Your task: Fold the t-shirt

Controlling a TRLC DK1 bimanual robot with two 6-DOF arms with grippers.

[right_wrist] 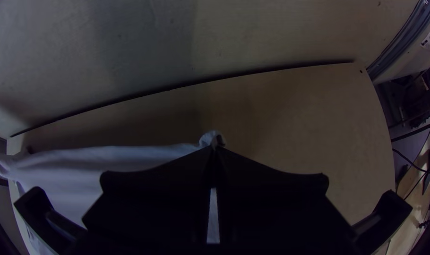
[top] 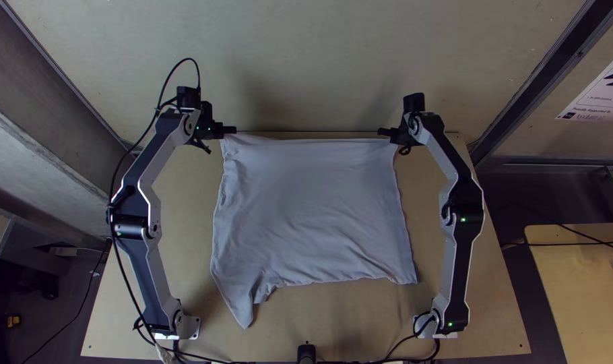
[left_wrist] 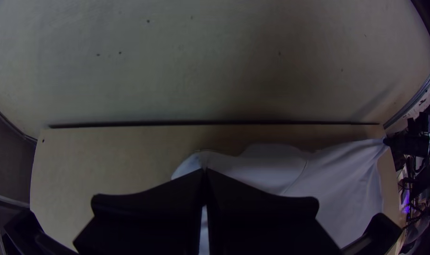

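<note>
the left gripper (top: 230, 129) is pinching the t-shirt (top: 313, 209) at its far left corner, by the far edge of the table (top: 492, 323), and its black fingers (left_wrist: 144, 208) are meeting at the tips with cloth between them. the right gripper (top: 385, 132) is closing on the far right corner in the same way, also by the table's far edge, its fingers (right_wrist: 163, 193) coming together at the tips. between the two, the t-shirt's far border is running nearly straight. the rest of the pale cloth is spreading over the middle of the table, with soft creases, and a pointed flap is sticking out at its near left toward the table's near edge. a black cable (top: 120, 263) is trailing along the arm at the table's left side. beyond the table's far edge a pale panel (top: 306, 61) is standing, and to the table's right a dark metal beam (top: 535, 81), a poster (top: 599, 94) and a second wooden table (top: 576, 290) are showing.
</note>
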